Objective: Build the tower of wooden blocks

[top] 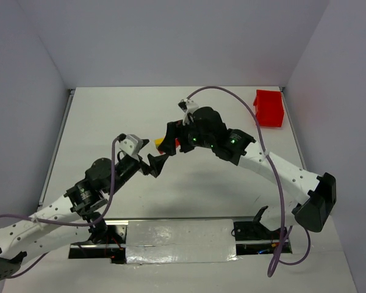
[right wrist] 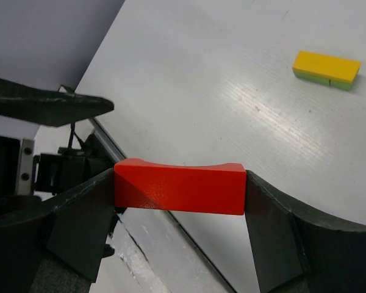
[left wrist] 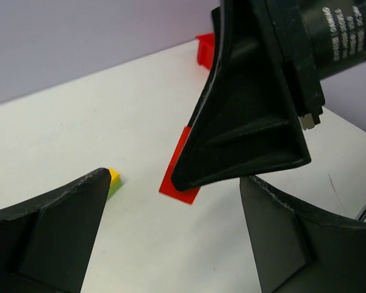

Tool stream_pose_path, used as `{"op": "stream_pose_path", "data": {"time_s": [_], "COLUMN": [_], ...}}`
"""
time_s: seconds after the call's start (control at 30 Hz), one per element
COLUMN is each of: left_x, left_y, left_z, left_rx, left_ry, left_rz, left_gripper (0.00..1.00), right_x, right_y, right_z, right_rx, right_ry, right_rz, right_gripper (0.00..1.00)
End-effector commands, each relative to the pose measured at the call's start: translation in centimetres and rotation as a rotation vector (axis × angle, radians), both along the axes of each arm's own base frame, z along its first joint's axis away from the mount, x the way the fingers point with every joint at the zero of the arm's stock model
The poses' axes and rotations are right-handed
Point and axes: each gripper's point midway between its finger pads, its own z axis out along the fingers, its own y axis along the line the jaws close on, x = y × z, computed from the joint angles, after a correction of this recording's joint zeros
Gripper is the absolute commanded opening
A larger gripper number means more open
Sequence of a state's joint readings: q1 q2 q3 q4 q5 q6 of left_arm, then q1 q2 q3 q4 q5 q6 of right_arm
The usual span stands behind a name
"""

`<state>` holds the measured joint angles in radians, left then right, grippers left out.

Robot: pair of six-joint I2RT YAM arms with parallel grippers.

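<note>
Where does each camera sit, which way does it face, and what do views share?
Top external: above and behind the arms, looking down at the table; both arms show.
Left wrist: raised, facing the right gripper's finger on the red block; left gripper's open fingers frame it.
Right wrist: looks down past its fingers clamping the red block.
Shared: both wrist views show the red block and yellow-green bar.
</note>
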<state>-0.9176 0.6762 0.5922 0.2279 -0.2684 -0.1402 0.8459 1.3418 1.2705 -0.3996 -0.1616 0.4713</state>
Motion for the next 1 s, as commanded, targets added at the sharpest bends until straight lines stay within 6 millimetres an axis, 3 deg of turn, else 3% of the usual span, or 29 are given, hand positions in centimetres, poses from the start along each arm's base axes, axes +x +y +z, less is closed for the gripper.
{"op": "stream_pose_path", "data": {"time_s": [0.0, 0.03, 0.07, 0.1, 0.13, 0.17, 0.2, 0.27, 0.3, 0.4, 0.47, 0.53, 0.77, 0.93, 0.97], "left_x": [0.9, 0.8, 0.8, 0.7, 0.6, -0.3, -0.4, -1.7, -2.0, -2.7, -2.9, -2.6, -1.9, -1.7, -1.7], "left_y": [2.9, 3.7, 5.7, 7.0, 8.5, 10.7, 13.0, 16.2, 17.7, 19.9, 20.4, 20.1, 18.7, 18.7, 18.6], "left_z": [-0.2, 0.8, -1.2, 0.0, -0.2, -1.8, -0.3, -0.7, 0.7, 1.6, 1.9, 1.6, -2.4, -2.7, -2.8], "left_rx": [-0.009, -0.023, 0.025, -0.006, -0.008, 0.014, -0.024, 0.003, -0.026, -0.022, 0.029, 0.056, 0.185, 0.205, 0.204], "left_ry": [0.181, 0.208, 0.295, 0.320, 0.355, 0.439, 0.424, 0.462, 0.440, 0.414, 0.381, 0.353, 0.360, 0.381, 0.381], "left_rz": [0.178, 0.218, 0.322, 0.381, 0.458, 0.553, 0.664, 0.786, 0.845, 0.909, 0.899, 0.872, 0.818, 0.830, 0.828], "left_gripper": [1.00, 1.00, 1.00, 0.99, 0.99, 0.99, 0.99, 1.00, 0.99, 0.99, 1.00, 0.99, 1.00, 0.99, 1.00], "right_x": [3.3, 4.3, 5.2, 6.0, 7.0, 7.8, 8.9, 10.6, 11.3, 13.1, 13.9, 14.2, 16.4, 17.6, 17.7], "right_y": [0.2, 0.0, 0.2, 0.5, 0.5, 0.7, 1.2, 1.5, 1.7, 1.9, 1.9, 2.4, 3.9, 4.4, 4.8], "right_z": [1.7, 1.5, 0.4, 0.5, 0.2, -0.3, -1.7, -2.4, -3.9, -5.4, -6.0, -7.8, -10.7, -10.9, -11.9], "right_rx": [0.020, 0.002, -0.023, -0.031, -0.048, -0.061, -0.091, -0.109, -0.138, -0.168, -0.197, -0.243, -0.339, -0.372, -0.391], "right_ry": [-0.104, -0.112, -0.101, -0.113, -0.121, -0.128, -0.119, -0.129, -0.119, -0.136, -0.146, -0.138, -0.136, -0.119, -0.113], "right_rz": [-0.071, -0.106, -0.119, -0.134, -0.166, -0.192, -0.215, -0.267, -0.286, -0.365, -0.416, -0.431, -0.438, -0.481, -0.464], "right_gripper": [0.00, 0.00, 0.00, 0.00, 0.00, 0.00, 0.01, 0.01, 0.01, 0.03, 0.04, 0.04, 0.04, 0.05, 0.05]}}
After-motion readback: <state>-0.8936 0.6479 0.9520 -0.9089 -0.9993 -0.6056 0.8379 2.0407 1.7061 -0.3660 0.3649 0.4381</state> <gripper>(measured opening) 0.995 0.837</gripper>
